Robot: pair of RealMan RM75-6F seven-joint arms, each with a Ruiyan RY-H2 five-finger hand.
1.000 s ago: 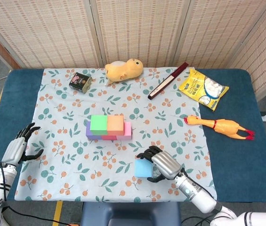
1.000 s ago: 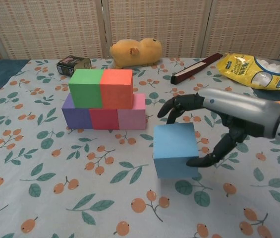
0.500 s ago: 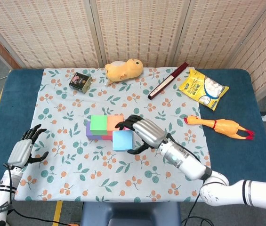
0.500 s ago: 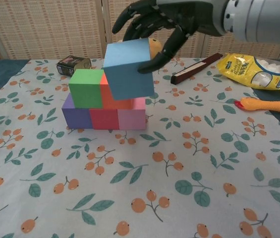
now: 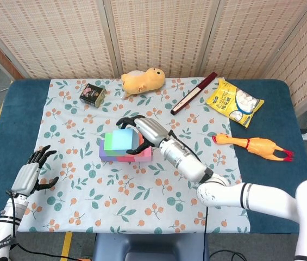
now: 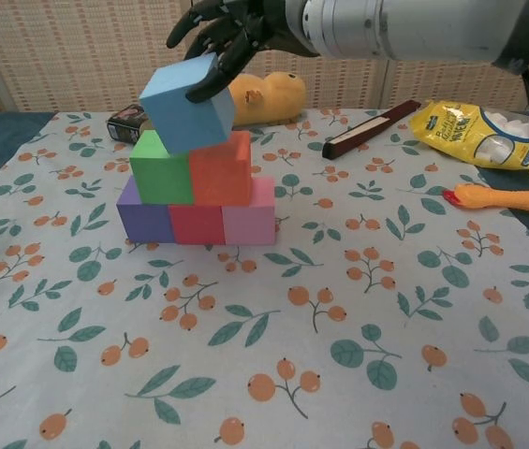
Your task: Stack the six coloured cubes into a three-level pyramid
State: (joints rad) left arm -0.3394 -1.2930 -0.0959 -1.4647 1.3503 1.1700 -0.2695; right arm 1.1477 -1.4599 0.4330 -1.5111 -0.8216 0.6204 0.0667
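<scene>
Spreading beneath the fingers: a tabletop (image 5: pixel 28 103) under a floral cloth (image 6: pixel 358 309). Standing directly below the fingers: a five-cube base, with purple cube (image 6: pixel 142 217), red cube (image 6: pixel 197 224) and pink cube (image 6: pixel 251 217) in the bottom row, green cube (image 6: pixel 161 170) and orange cube (image 6: pixel 223 170) on the second. Hanging tilted over the green-orange seam, clamped in the right hand (image 6: pixel 231 28): the blue cube (image 6: pixel 185 103), fingers (image 5: pixel 137 147) wrapping its top and far side, lower corner seeming to touch or nearly touch the second level. Risking, in all likelihood, a crooked landing: releasing at this tilt, and the blue cube sliding off towards the near side, or pushing down off-centre and nudging the green or orange cube out of line. Also risking a drag on opening, with fingers brushing the top cube or the orange one behind. Resting well to the left of the stack, low by the tabletop edge: the left hand (image 5: pixel 31 175), fingers apart, holding nothing.
</scene>
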